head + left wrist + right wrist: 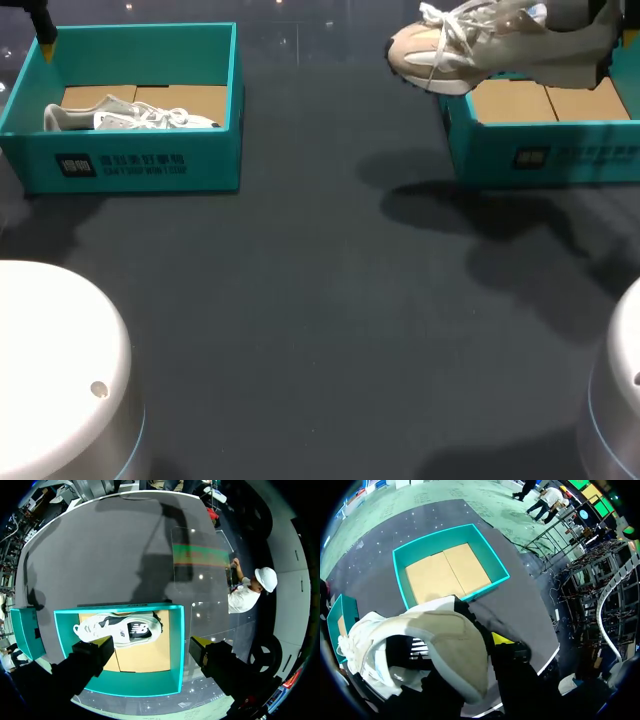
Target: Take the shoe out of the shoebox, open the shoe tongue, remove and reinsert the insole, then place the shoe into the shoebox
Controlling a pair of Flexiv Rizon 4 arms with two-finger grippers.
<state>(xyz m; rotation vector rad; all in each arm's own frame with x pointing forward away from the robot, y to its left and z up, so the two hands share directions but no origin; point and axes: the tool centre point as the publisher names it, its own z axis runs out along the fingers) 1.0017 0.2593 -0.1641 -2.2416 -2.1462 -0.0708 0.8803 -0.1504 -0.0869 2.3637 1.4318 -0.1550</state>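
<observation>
My right hand (486,640) is gripping the beige sneaker (470,45) at its heel end. One yellow fingertip (500,639) shows on the outside of the heel, and the other is hidden by the shoe. The sneaker is up in the air, out of its box. Its toe points toward the middle of the counter (320,300) and its white laces (445,25) hang loose on top. Its shadow falls on the dark counter in front of the box.

The right shoebox (540,155) is teal and sits at the far right of the counter, just under the sneaker. Only its brown cardboard floor (445,572) shows inside.

My left hand (152,642) is open. Its two fingers (95,652) are spread wide and touch nothing. It hangs above the left shoebox (130,165), near that box's far left corner. This box is teal too and sits at the far left of the counter, well apart from the other box.

A white sneaker (130,117) lies on its side in the left shoebox, on the brown cardboard floor. It is close to the box's front wall.
</observation>
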